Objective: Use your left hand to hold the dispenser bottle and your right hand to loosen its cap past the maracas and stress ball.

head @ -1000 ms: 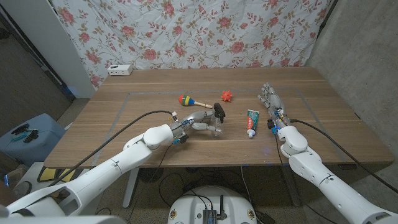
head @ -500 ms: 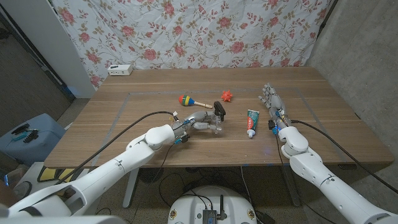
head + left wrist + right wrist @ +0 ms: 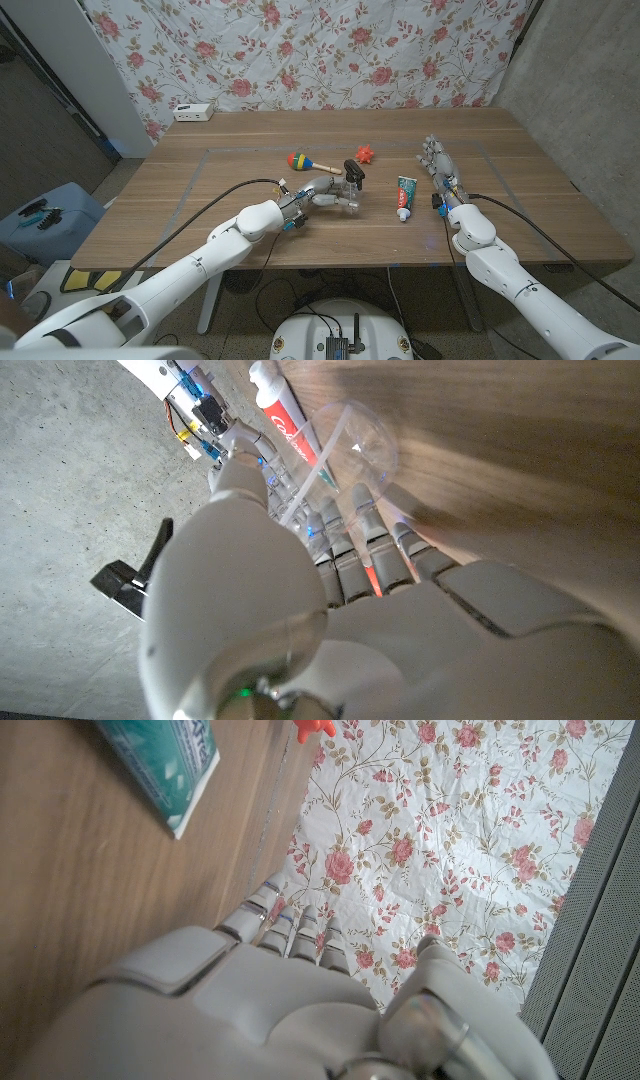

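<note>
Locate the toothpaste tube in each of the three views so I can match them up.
Head view: the toothpaste tube lies on the table right of centre, between the bottle and the right hand.
Left wrist view: its white cap and red stripe show beyond the left hand's fingers.
Right wrist view: its teal end lies on the wood.
Shared landmark: the tube itself.

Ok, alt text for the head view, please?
The left hand grips a clear dispenser bottle with a black pump at mid-table. The right hand waits apart, beside a toothpaste tube; a maraca and red spiky ball lie behind the bottle.
</note>
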